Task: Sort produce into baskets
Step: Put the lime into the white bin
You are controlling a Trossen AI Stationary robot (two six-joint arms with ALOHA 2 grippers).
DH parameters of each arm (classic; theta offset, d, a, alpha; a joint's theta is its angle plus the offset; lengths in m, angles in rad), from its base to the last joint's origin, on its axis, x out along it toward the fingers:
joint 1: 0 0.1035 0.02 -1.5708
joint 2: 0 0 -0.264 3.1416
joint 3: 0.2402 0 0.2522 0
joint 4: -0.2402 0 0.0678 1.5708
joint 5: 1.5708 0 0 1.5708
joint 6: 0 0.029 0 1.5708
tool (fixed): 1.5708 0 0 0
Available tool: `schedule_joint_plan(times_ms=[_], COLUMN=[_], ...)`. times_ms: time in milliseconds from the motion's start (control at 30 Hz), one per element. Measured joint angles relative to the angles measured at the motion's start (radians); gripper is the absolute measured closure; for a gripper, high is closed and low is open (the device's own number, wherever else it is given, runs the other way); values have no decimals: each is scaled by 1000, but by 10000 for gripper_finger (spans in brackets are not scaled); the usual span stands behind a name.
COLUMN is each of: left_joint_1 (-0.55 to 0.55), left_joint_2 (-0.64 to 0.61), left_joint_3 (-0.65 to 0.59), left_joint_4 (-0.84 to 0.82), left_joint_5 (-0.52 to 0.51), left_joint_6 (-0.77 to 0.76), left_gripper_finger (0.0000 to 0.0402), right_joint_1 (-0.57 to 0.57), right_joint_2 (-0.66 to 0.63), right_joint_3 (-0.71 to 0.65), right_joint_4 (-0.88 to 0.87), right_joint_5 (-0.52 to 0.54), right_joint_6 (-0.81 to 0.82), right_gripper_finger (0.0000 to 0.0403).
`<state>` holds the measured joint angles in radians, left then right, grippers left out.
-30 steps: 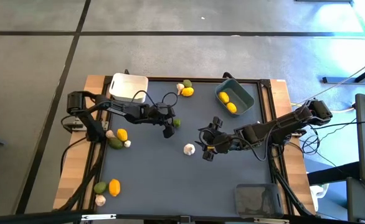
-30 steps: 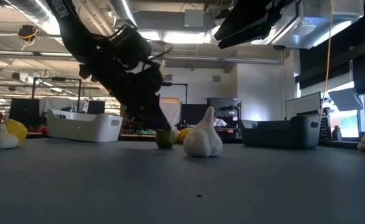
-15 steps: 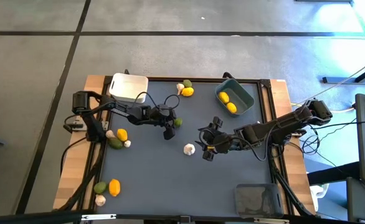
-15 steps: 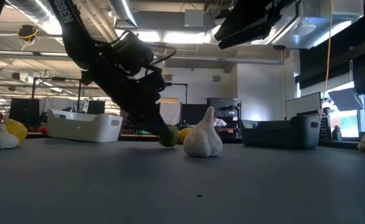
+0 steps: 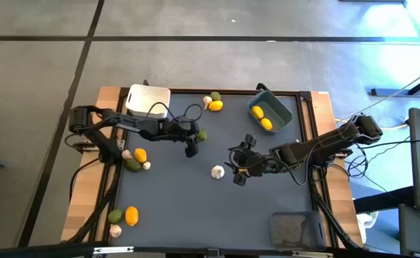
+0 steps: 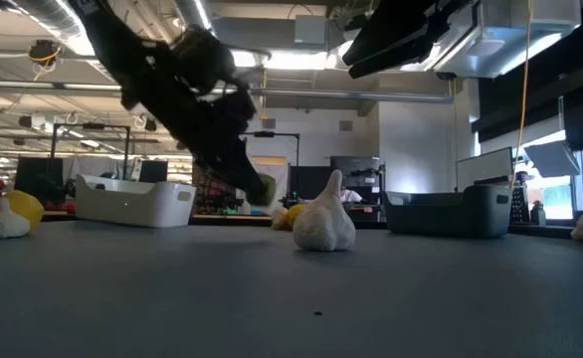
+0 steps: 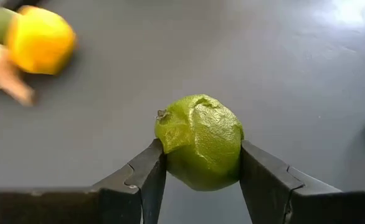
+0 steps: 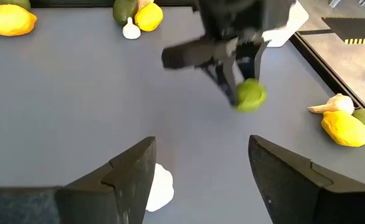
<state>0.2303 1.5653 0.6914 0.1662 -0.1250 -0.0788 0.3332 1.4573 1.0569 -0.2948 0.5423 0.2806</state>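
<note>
- My left claw [image 7: 198, 180] is clamped on a green fruit [image 7: 199, 140], 1 finger on each side, lifted clear of the worktop [image 5: 267, 208].
- It hangs mid-worktop, near the white basket [image 5: 147, 99].
- My right claw [image 8: 198, 171] hovers spread wide, gripping nothing, a garlic bulb [image 5: 217, 171] just beside it.
- Step in hand, I judge: carrying this fruit to a basket.
- The blue-grey basket [image 5: 270, 113] holds 2 yellow fruits, so green belongs elsewhere.
- Next: travel over the chosen basket, lower, let go.
</note>
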Motion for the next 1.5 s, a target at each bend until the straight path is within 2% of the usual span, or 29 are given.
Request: schedule_joint_plan(times_ms=[367,667,1067,1400,1500], left_joint_1=[90,236,469,565,576], left_joint_2=[-283,-451,-467,-467,-447], left_joint_3=[0,0,0,0,0], left_joint_4=[-287,-426,-503,-499,-499], left_joint_5=[-163,-252,-262,-260,-214], left_joint_6=[-2,-4,19,44,53], left_gripper_finger=[231,231,231,231,231], right_joint_1=[0,0,0,0,0], right_joint_2=[0,0,0,0,0], right_joint_3=[0,0,0,0,0], right_joint_4=[6,6,6,5,5], right_joint_5=[-49,-64,-64,-65,-65], right_joint_6=[0,0,-1,-1,-1], right_gripper_finger=[150,150,150,150,150])
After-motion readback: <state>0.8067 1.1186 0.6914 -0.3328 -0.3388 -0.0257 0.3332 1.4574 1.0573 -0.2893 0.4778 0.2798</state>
